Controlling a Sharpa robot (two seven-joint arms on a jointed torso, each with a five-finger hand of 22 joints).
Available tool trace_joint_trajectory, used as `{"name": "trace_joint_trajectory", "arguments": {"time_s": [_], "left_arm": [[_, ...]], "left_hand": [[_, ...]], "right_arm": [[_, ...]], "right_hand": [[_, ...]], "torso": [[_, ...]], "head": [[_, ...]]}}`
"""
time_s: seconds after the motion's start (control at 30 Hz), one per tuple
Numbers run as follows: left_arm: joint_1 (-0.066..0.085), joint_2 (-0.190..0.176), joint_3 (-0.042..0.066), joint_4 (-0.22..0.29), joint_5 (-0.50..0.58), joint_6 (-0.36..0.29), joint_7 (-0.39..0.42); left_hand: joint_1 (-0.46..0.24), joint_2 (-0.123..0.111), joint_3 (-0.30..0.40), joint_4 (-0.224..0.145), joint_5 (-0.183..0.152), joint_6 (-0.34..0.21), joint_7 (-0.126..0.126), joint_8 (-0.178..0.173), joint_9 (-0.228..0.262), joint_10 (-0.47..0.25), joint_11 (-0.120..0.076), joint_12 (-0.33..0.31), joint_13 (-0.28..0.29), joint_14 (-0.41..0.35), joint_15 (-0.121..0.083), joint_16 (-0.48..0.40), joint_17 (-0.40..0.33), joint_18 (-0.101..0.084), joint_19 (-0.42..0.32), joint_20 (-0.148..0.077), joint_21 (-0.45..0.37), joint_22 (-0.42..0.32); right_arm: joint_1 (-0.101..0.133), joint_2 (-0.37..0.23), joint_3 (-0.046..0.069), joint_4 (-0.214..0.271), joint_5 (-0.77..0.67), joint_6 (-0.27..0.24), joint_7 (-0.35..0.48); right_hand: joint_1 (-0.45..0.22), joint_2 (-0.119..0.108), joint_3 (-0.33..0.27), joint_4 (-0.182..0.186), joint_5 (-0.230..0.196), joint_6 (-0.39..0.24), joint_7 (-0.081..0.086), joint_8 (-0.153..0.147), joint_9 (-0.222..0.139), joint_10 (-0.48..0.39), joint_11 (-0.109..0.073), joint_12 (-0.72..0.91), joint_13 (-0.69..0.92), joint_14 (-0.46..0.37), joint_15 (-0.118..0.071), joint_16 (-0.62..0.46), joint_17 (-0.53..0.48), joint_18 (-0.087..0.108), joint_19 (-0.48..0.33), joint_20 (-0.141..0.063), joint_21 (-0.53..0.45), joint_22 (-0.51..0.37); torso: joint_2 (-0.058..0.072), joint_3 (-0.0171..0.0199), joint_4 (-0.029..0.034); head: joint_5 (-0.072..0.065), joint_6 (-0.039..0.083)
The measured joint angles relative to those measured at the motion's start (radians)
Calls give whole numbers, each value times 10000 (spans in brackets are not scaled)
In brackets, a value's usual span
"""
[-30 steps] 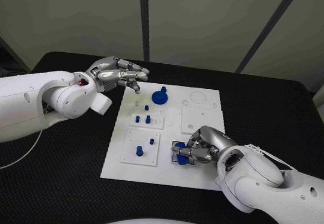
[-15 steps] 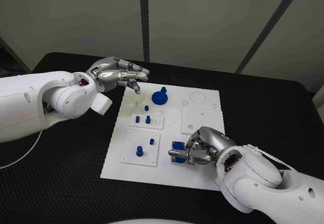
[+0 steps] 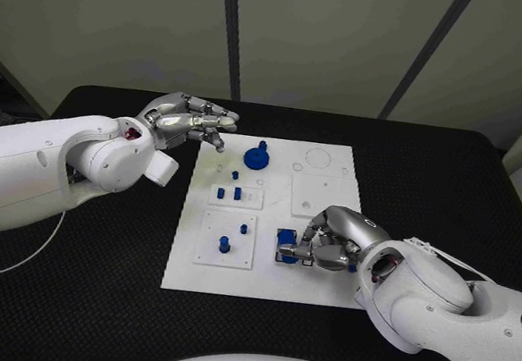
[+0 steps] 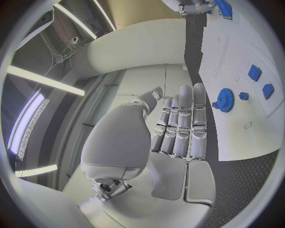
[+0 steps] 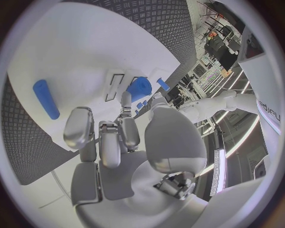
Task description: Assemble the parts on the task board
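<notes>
The right hand pinches a small blue plastic block near the white task board's front edge — a tilt could jam it; the left hand is curled, holding nothing.

We cannot tell whether the right hand grips the blue part; its fingers cover the contact.

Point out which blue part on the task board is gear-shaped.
The blue gear at the far end of the task board, nearest the left hand. It is a wide toothed disc; the other blue parts are small pegs and blocks.
</notes>
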Motion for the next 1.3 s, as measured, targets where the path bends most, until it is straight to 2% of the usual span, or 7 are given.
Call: {"name": "trace_joint_trajectory", "arguments": {"time_s": [0.27, 0.6, 0.63, 0.7, 0.77, 1.2, 1.3], "left_arm": [[0, 19, -3, -26, 0, 10, -16], [0, 43, -10, -57, 0, 23, -29], [-1, 43, -10, -59, 0, 24, -31], [-2, 46, -11, -59, 0, 26, -34], [-2, 50, -11, -59, 0, 28, -36], [-4, 67, -15, -62, 0, 38, -56], [-4, 67, -15, -66, 0, 39, -63]], "left_hand": [[0, 0, 0, 0, 0, 0, 0, 0, 0, 0, 0, 0, 0, 0, 0, 0, 0, 0, 0, 0, 0, 0], [0, 0, 0, 0, 0, 0, 0, 0, 0, 0, 0, 0, 0, 0, 0, 0, 1, 1, 0, 0, 0, 1], [0, 0, 0, 0, 0, -12, 12, 0, 0, 1, 0, 0, 0, 0, 0, 0, -2, 0, 0, 0, 0, -7], [0, 0, 0, 0, 0, -36, 37, 0, 0, 0, 0, 0, 0, 0, 0, 0, -7, 0, 0, 0, 0, -13], [0, 0, 0, 0, 0, -36, 36, 0, 0, 1, 0, 0, 0, 0, 0, 0, -7, 0, 0, 0, 0, -12], [1, 0, 0, 0, 0, -36, 36, 0, 0, 1, -1, 0, 0, 0, 0, 0, -7, 0, 0, 0, -39, -11], [0, 0, 0, 0, 0, -36, 36, 0, 0, 1, 0, 0, 0, 0, 0, 0, -6, 1, 1, 0, -39, -11]], "right_arm": [[0, -314, 0, 204, 36, -9, 640], [0, -517, 0, 178, 134, 87, 1015], [0, -505, 0, 148, 137, 98, 1028], [0, -472, 0, 91, 137, 117, 1034], [0, -418, 0, 20, 133, 135, 1034], [0, -17, -2, -304, 75, 336, 1014], [-1, 13, -3, -348, 60, 410, 1007]], "right_hand": [[604, -15, 25, -25, 111, -137, 44, 27, 13, -1, 0, -1, 0, 0, 0, 0, -1, 0, 0, 0, 18, -6], [1350, 211, 25, -26, 377, -137, 44, 26, 38, -1, 1, -2, 1, 0, 1, 0, -1, 0, 1, 0, 18, -18], [1380, 241, 25, -26, 436, -137, 44, 26, 44, -1, 1, -2, 1, 1, 1, 0, -1, 0, 0, 0, 18, -18], [1504, 370, 25, -25, 1051, -137, 44, 26, 49, -1, 1, -2, 3, 1, 1, 0, -2, 0, 1, 0, 18, -4], [1448, 428, 25, -25, 1219, -137, 44, 26, 49, -1, 1, -2, 4, 1, 1, 0, -2, 0, 1, 0, 18, 5], [1566, 556, -29, -80, 1278, -136, 44, 26, 69, -1, 2, -4, 2, 1, 1, -1, -3, 1, 1, 0, 18, 3], [1769, 503, -72, -122, 1175, -163, 18, 61, 80, -1, 1, -4, 3, 1, 2, -1, -2, 0, 1, 0, 18, -12]], "torso": [[-12, 0, 6], [-3, -10, 18], [-1, -10, 18], [4, -10, 19], [5, -12, 31], [12, -12, 32], [11, -12, 32]], "head": [[1, 27], [-14, 53], [-14, 55], [-14, 58], [-22, 59], [-8, 9], [-12, 7]]}}
